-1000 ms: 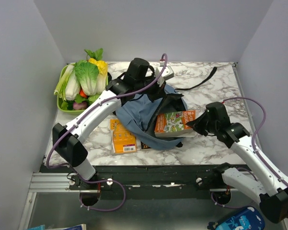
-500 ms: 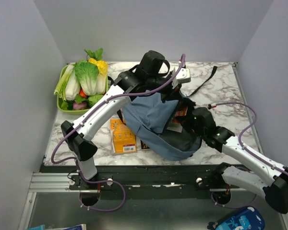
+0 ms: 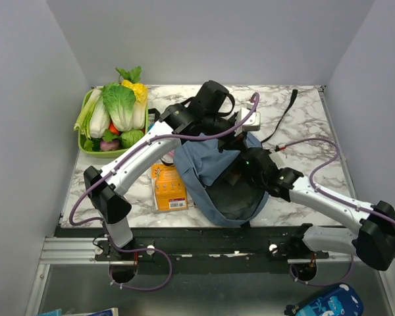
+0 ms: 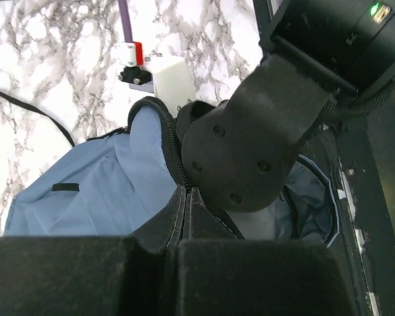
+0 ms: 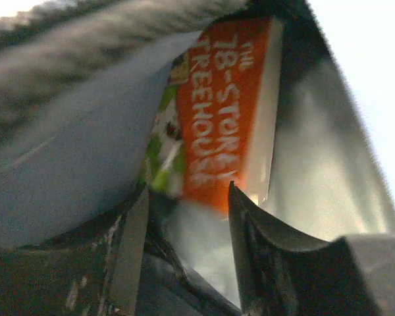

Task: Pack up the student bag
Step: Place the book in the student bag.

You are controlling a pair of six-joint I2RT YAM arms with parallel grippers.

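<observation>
Lying nearest of all, below the table's front edge by the right arm's base, is a small blue printed pouch (image 3: pixel 324 304). On the marble table (image 3: pixel 316 105) itself, an orange book (image 3: pixel 168 187) lies flat near the front, just left of the student bag (image 3: pixel 197 164). The bag sits in the middle of the table, its dusty-blue fabric slumped and its dark mouth open towards the right arm.

The right arm reaches in through that opening, so the overhead view hides its fingers. The wrist view shows the right gripper (image 5: pixel 186 197) inside the bag with its jaws spread. An orange-spined book titled "The 78-Storey Treehouse" (image 5: pixel 224 105) stands tilted just past the fingertips, between the lining on either side. Whether the fingers touch it cannot be told.

Farther back, the left arm stretches across from the left. The left gripper (image 4: pixel 186 204) has its jaws pressed together on the bag's zippered rim, holding that edge up above the right arm's black wrist. Beyond the bag, a long black strap (image 3: pixel 286 112) trails over the marble towards the far right corner. In the far left corner a green basket (image 3: pixel 92 150) holds vegetables (image 3: pixel 120 105), well apart from the bag
</observation>
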